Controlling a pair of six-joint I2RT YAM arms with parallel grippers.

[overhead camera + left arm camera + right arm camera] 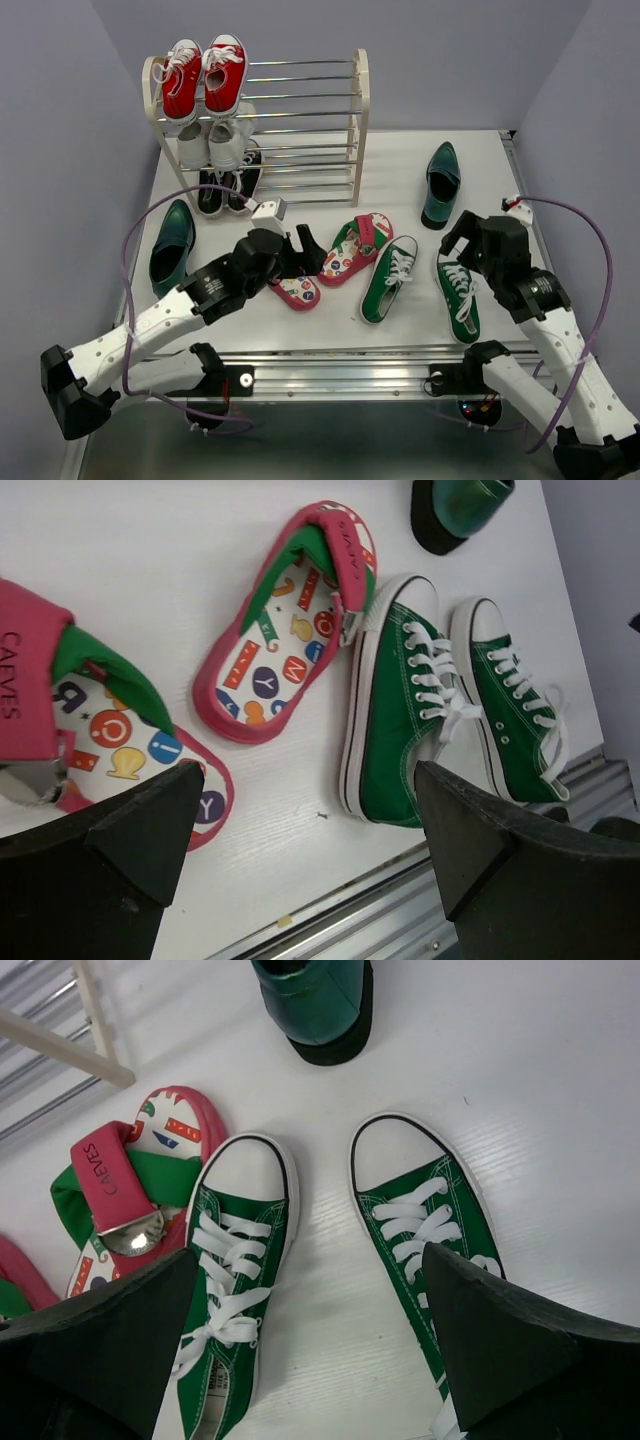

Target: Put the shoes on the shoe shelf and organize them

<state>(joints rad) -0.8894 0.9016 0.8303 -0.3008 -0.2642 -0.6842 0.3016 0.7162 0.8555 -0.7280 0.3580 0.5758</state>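
The shoe shelf (318,112) stands at the back left. Two green sneakers lie at the front right, one (389,278) beside the other (459,297). One flip-flop (355,248) lies mid-table, the second (295,291) just below my left gripper (303,247). One teal dress shoe (172,245) lies far left, the other (441,183) at the right. My left gripper (310,840) is open and empty, above the near flip-flop (110,740). My right gripper (310,1330) is open and empty above the gap between both sneakers (225,1290) (420,1210).
Red sneakers (203,78) sit on the shelf's top tier at the left, white sneakers (214,140) on the middle tier, dark sneakers (228,186) on the bottom tier. The right half of every tier is bare rods. The table's metal front edge (350,362) runs just below the shoes.
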